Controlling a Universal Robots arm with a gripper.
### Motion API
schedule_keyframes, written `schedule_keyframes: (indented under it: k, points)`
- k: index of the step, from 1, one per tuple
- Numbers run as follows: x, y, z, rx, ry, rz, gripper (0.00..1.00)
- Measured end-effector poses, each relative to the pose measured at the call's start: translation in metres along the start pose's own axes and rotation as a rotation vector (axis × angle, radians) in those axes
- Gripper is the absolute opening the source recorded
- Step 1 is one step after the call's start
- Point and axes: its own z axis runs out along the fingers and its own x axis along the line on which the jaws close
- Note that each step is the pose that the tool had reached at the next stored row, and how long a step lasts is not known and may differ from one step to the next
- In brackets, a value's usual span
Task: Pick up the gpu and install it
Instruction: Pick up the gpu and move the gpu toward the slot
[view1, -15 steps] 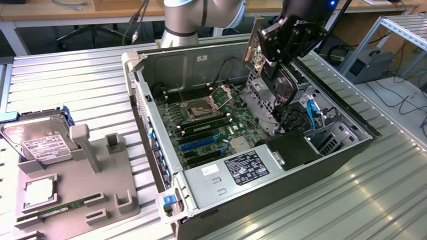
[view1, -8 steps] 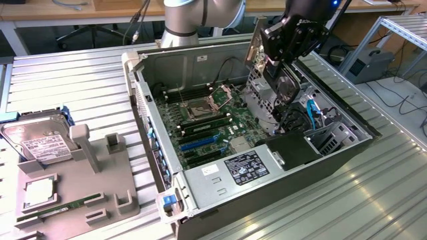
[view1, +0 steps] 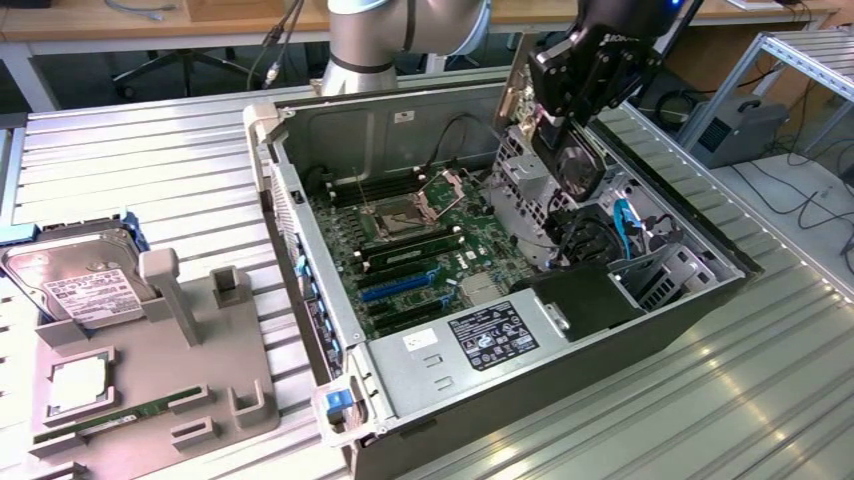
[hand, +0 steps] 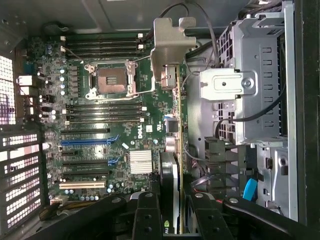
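In the exterior view we saw the gripper (view1: 567, 115) clamped on the gpu (view1: 571, 165), which hung above the computer case (view1: 274, 180) at its drive cage (view1: 534, 205) side. In the wrist view the gpu ran lengthwise out from between the narrowly parted fingers (hand: 145, 215) and ended in its bracket (hand: 167, 45), with the blue slots (hand: 85, 141) lying off to one side of it.

The open computer case (view1: 561, 400) is being viewed obliquely from above by the exterior camera; its motherboard (hand: 150, 125), shared by both views, is being faced closely from behind the claw (hand: 173, 200).
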Motion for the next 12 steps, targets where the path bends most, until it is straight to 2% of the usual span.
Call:
schedule_keyframes:
  k: [9,12]
  points:
    - [-0.0026,0.0004,0.0000,0.0001,0.0000,0.000,0.27]
    - [-0.0027,0.0050,0.0002,0.0001,0.0000,0.000,0.27]
